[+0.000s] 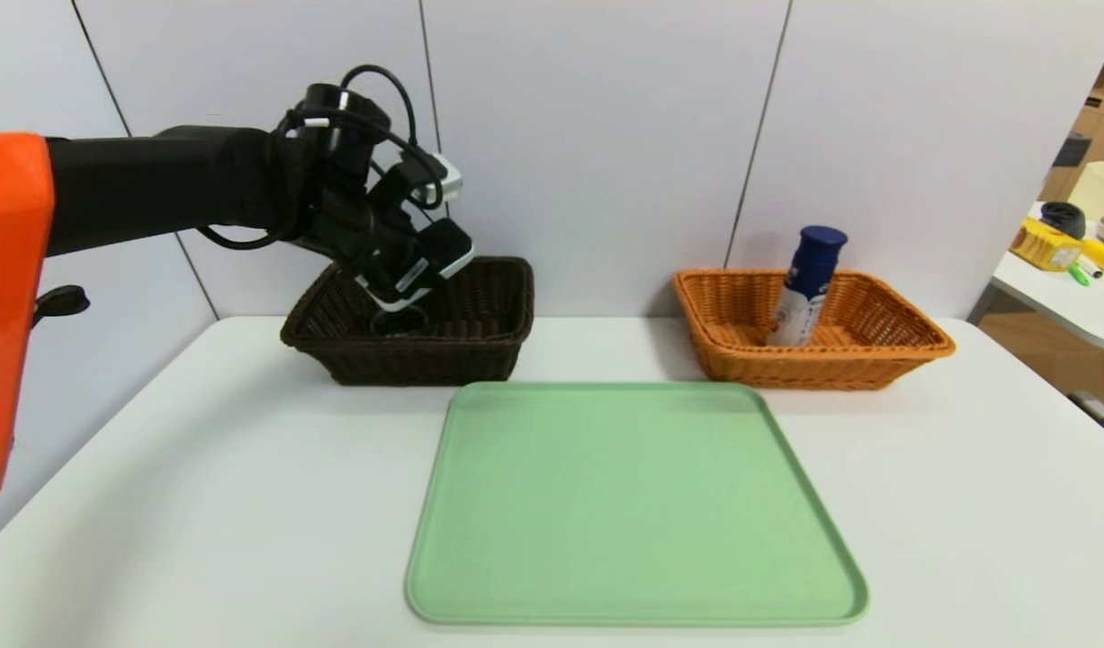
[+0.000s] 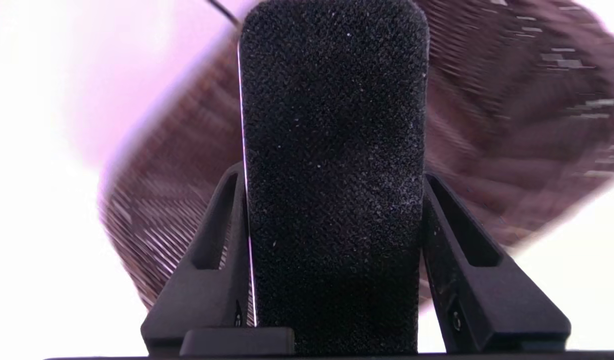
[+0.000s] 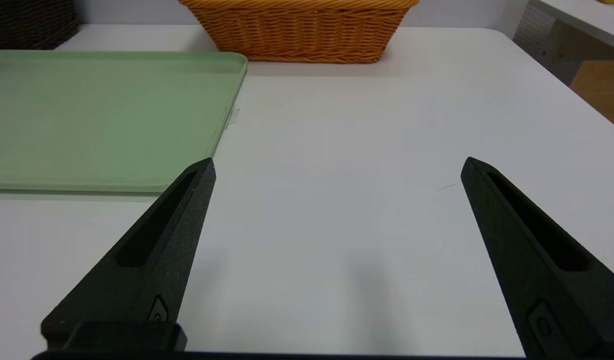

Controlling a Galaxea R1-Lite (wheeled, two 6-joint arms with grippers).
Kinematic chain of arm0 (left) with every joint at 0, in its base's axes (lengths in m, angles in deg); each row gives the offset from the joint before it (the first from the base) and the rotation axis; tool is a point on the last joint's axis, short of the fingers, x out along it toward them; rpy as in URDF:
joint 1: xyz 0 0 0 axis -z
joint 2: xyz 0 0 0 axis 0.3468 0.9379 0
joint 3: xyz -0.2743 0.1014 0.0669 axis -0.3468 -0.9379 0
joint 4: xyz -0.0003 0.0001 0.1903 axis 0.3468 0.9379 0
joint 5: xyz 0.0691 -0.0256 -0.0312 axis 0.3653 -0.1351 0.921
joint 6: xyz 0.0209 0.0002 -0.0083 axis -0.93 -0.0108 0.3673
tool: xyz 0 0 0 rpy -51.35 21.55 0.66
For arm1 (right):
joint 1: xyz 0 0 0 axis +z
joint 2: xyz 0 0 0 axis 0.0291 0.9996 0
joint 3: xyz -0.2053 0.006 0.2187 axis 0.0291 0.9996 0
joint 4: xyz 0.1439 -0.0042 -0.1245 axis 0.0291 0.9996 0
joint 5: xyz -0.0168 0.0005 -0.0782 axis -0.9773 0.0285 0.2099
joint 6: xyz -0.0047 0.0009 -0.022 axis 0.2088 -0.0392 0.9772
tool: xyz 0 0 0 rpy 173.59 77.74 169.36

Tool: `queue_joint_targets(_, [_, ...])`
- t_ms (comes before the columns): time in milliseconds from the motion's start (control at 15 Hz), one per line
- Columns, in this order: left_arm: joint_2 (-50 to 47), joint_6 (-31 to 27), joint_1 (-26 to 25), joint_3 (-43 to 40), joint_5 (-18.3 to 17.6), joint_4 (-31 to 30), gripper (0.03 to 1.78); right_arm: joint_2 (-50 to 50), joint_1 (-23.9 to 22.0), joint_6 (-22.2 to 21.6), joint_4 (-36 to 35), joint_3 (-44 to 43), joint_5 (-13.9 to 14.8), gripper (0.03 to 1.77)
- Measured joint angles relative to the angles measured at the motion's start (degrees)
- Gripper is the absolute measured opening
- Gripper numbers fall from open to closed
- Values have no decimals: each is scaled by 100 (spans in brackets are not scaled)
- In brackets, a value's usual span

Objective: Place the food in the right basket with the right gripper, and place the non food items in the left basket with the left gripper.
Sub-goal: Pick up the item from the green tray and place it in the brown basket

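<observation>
Nearest the camera, the right claw (image 3: 339, 167) sits parked over the near right of the white worktop (image 3: 327, 225), spread wide and empty, near the green tray (image 1: 632, 504). At the far left, the left claw (image 2: 335, 200) grips the black-faced slab (image 2: 335, 150) by its sides, above the dark brown wicker basket (image 1: 426, 360). At the far right, the white drink bottle (image 1: 796, 315) with its dark blue cap leans inside the orange-tan wicker basket (image 1: 808, 369).
</observation>
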Motion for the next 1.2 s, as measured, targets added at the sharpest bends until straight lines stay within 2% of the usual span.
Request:
queue_joint_targets(267, [362, -969, -297, 11, -863, -534, 97, 0, 0, -2, 0, 0, -2, 169])
queue_joint_targets(600, [833, -1371, -364, 11, -1387, -1212, 97, 0, 0, 0, 0, 2, 0, 169])
queue_joint_targets(733, [984, -1469, -367, 11, -1449, -1421, 97, 0, 0, 0, 0, 2, 0, 169])
queue_joint_targets(1200, [1167, -1487, -367, 11, -1445, -1406, 97, 0, 0, 2, -2, 0, 0, 169])
